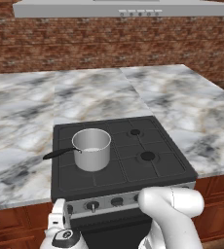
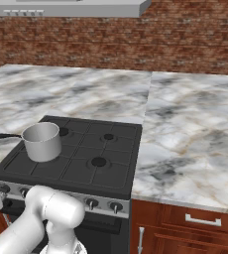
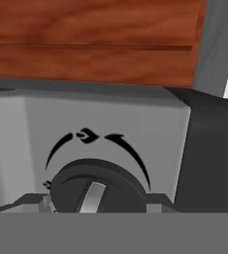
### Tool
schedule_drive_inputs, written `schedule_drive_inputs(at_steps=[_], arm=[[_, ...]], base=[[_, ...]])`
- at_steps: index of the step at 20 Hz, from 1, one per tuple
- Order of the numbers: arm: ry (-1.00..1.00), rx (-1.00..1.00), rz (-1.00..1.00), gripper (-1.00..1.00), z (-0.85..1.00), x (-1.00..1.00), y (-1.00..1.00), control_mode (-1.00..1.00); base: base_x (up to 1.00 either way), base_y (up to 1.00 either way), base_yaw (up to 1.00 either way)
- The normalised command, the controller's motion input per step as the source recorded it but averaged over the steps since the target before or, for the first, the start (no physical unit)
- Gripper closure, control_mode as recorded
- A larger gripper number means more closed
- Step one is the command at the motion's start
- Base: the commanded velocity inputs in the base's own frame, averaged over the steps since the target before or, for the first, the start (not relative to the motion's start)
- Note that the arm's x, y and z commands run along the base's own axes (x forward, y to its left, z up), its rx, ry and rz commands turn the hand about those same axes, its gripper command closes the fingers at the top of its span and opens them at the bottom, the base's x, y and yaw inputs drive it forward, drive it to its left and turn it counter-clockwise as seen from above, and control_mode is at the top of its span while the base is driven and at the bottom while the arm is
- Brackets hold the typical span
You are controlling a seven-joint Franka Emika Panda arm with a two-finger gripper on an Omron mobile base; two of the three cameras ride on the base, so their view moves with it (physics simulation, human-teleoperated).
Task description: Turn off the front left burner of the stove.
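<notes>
white arm folds low, tool (image 3: 88, 207) at the leftmost knob (image 3: 97, 187) of the stove (image 1: 128, 168), grip state unclear.

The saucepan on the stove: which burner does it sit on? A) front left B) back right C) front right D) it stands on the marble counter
A: the saucepan stands on the front left part of the stove, while the burner rings to its right are bare.
</notes>
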Motion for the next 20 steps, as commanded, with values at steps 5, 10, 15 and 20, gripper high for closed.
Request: schedule_drive_inputs(at_steps=[5,10,15,20], arm=[[0.00,0.00,0.00,1.00,0.08,0.00,0.15,-1.00],[0.00,0.02,0.00,1.00,0.09,0.00,0.20,-1.00],[0.00,0.08,0.00,1.00,0.15,0.01,0.06,-1.00],[-0.06,0.18,0.00,1.00,0.02,0.00,0.11,-1.00]], base=[[0.00,0.00,0.00],[0.00,0.00,0.00],[0.00,0.00,0.00],[0.00,0.00,0.00]])
